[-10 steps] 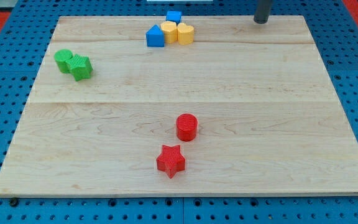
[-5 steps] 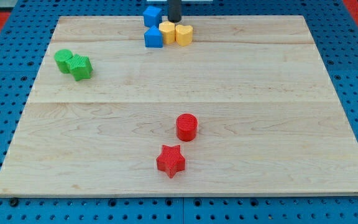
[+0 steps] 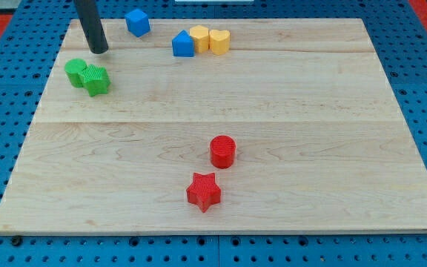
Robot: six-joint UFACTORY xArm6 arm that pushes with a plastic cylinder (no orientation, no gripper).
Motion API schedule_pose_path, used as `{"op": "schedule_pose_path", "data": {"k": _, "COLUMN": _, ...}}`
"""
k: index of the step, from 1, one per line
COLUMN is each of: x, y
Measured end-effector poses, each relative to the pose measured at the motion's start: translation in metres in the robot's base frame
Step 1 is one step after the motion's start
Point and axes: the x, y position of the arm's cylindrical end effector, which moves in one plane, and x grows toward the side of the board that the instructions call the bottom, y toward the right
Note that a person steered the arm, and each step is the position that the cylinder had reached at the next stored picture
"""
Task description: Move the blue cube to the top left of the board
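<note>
Look at my tip: it sits on the board near the top left corner, touching no block and holding nothing, since it is only a bare rod end. You will find the blue cube to the tip's right and a little higher in the view, at the board's top edge, apart from the tip with bare wood between them. Below the tip lie two green blocks, touching each other; the left one looks round, the right one is a star. Right of the cube, a second blue block stands against a yellow block, and another yellow block touches that one on its right. Lower down, near the board's middle, you see a red cylinder, and just below it, slightly left, a red star, the two not touching.
</note>
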Motion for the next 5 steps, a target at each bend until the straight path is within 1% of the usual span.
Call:
{"op": "schedule_pose_path", "data": {"k": 1, "x": -0.024, "y": 0.073}}
{"op": "schedule_pose_path", "data": {"k": 2, "x": -0.052, "y": 0.123}}
{"op": "schedule_pose_path", "data": {"k": 3, "x": -0.071, "y": 0.105}}
{"op": "schedule_pose_path", "data": {"k": 4, "x": -0.061, "y": 0.009}}
{"op": "schedule_pose_path", "data": {"k": 5, "x": -0.059, "y": -0.004}}
